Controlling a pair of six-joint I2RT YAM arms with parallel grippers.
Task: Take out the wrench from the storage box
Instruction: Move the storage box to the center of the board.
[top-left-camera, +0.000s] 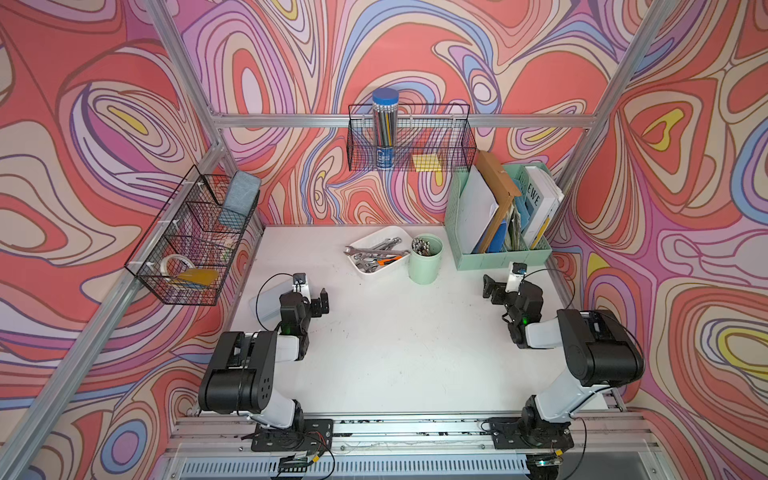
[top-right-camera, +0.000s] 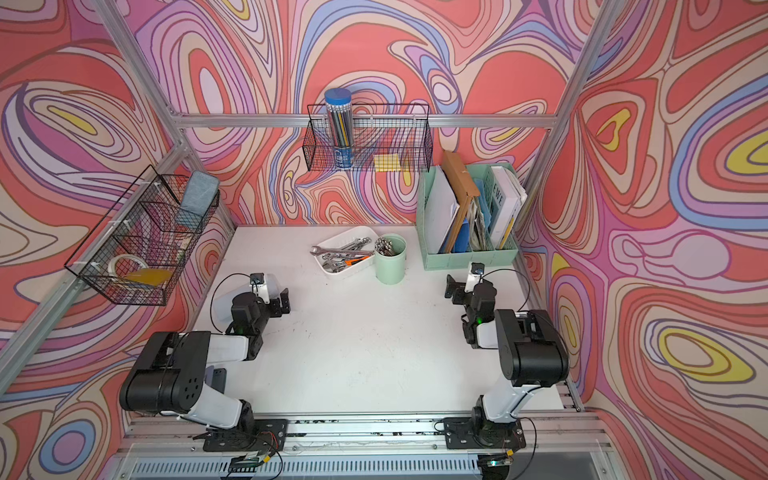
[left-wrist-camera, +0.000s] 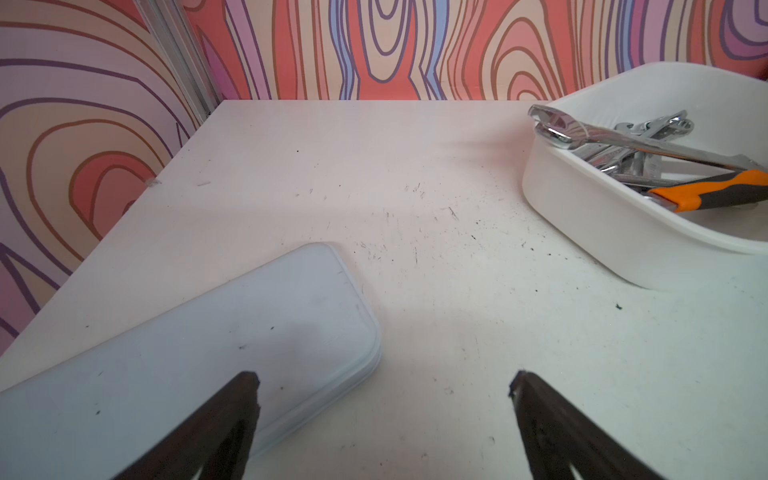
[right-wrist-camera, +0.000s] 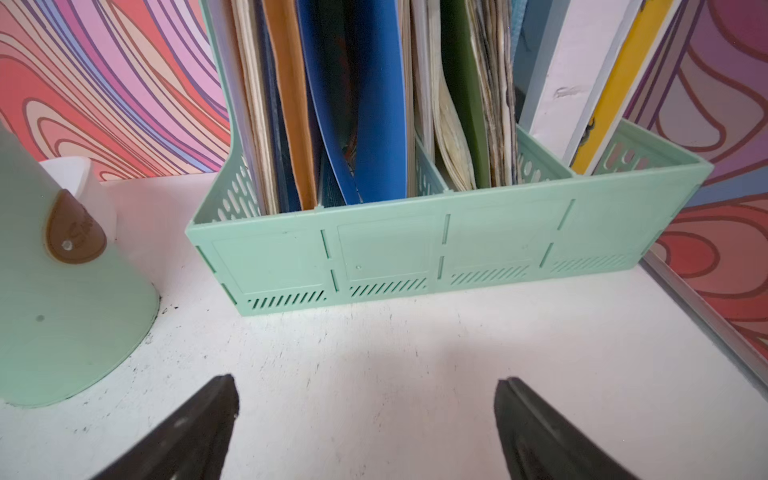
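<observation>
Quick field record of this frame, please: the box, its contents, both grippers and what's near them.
Storage box: shallow white plastic tray, beside mint-green cylindrical cup
Contents: several chrome wrenches, one orange-and-black-handled tool
Left gripper: open, empty, near flat translucent lidded case
Right gripper: open, empty, facing mint-green file organizer
Wrench taken out: not yet

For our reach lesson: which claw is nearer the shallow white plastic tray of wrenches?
Left. The left claw sits in front of the tray; the right claw is farther, beyond the mint-green plastic cup.
</observation>
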